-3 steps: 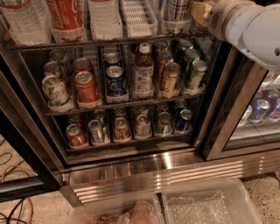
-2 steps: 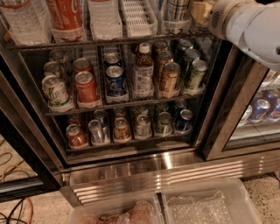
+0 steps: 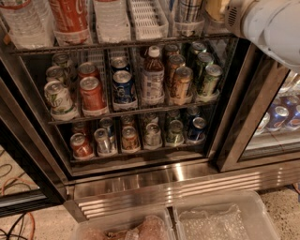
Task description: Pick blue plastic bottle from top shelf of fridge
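Observation:
The blue plastic bottle (image 3: 189,9) stands on the top shelf (image 3: 122,44) of the open fridge (image 3: 234,117). Only its lower part with the plaid label shows, at the top edge of the camera view. My gripper (image 3: 213,10) is out of view, at the end of my white arm (image 3: 269,26) at the top right. It is cut off by the frame's top edge, and I cannot tell whether it touches the bottle.
On the top shelf, left of the plaid bottle: an empty white lane tray (image 3: 147,18), clear bottles (image 3: 110,18), a red Coca-Cola bottle (image 3: 70,18). Lower racks hold cans and a small brown bottle (image 3: 152,75). A closed glass door (image 3: 276,117) is at right. Plastic bins (image 3: 220,220) sit below.

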{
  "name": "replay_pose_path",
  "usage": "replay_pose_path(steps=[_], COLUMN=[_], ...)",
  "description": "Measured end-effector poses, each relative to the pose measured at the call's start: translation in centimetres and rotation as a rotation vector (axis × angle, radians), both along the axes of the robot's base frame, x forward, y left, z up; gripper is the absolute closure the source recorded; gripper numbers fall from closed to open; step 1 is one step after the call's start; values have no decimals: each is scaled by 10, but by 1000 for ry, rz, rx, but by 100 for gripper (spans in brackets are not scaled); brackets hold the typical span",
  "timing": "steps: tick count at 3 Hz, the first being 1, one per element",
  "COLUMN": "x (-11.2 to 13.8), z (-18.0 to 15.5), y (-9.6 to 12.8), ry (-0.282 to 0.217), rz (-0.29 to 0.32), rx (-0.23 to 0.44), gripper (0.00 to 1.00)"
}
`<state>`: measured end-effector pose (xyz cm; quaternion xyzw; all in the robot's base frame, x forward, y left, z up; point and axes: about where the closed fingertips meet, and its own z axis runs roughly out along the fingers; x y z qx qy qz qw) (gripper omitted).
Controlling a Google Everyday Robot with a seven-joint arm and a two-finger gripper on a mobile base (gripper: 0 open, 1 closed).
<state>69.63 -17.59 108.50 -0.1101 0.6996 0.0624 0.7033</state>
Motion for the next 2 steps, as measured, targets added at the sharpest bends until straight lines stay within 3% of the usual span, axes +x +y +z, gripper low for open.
replay_pose_path(steps=[2], x=[-9], z=[11], y=[3], ry=[-21], rz=[11], rx=[-21], gripper=[100])
